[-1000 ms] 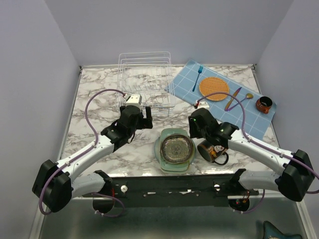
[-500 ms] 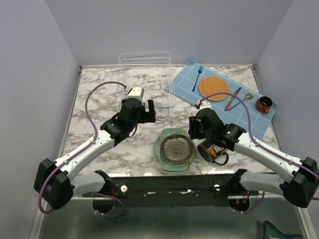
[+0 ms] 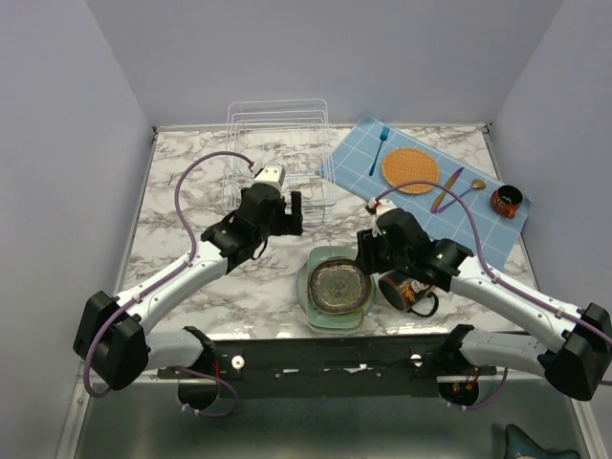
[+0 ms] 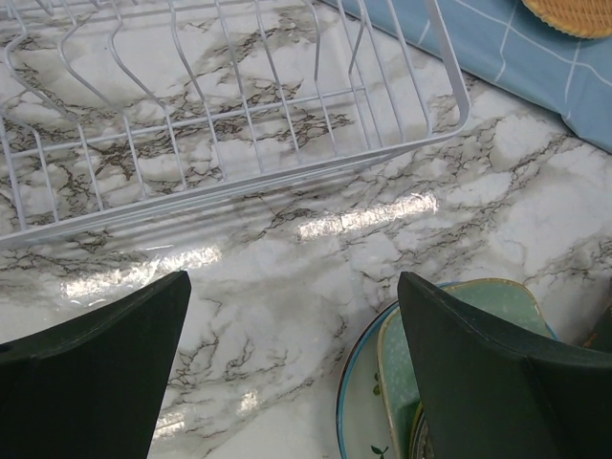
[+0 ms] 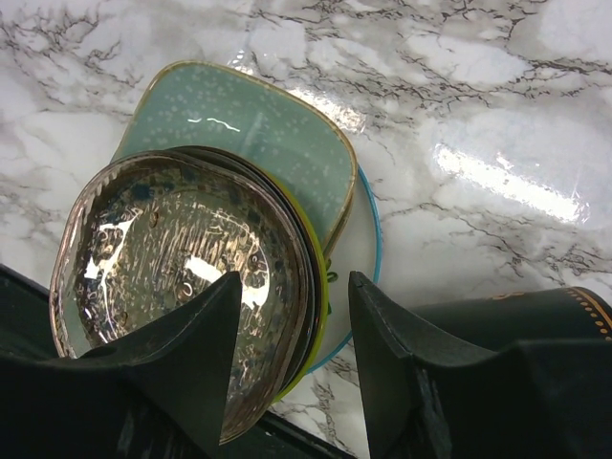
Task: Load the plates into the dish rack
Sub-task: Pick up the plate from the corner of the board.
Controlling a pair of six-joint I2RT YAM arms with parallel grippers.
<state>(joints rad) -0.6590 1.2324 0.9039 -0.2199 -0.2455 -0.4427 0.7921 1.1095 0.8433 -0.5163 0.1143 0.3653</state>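
A stack of plates (image 3: 335,287) sits at the table's near middle. The brownish plate (image 5: 182,277) is on top, over a yellow-rimmed one (image 5: 322,287), the mint-green rounded-square plate (image 5: 258,143) and a white blue-rimmed plate (image 4: 359,421). The white wire dish rack (image 3: 277,163) stands empty at the back left and also shows in the left wrist view (image 4: 239,115). My left gripper (image 3: 292,212) is open and empty (image 4: 292,282), between the rack and the stack. My right gripper (image 3: 368,251) is open (image 5: 294,279), with its jaws either side of the stack's right rim.
A black decorated mug (image 3: 406,290) lies right of the stack, close to my right gripper (image 5: 516,306). A blue mat (image 3: 459,206) at the back right holds an orange woven mat (image 3: 410,170), a fork (image 3: 380,145), other cutlery and a small red-black cup (image 3: 507,201).
My left gripper has moved right and away, toward the rack's near right corner. My right gripper has shifted left and nearer, onto the stack's right rim.
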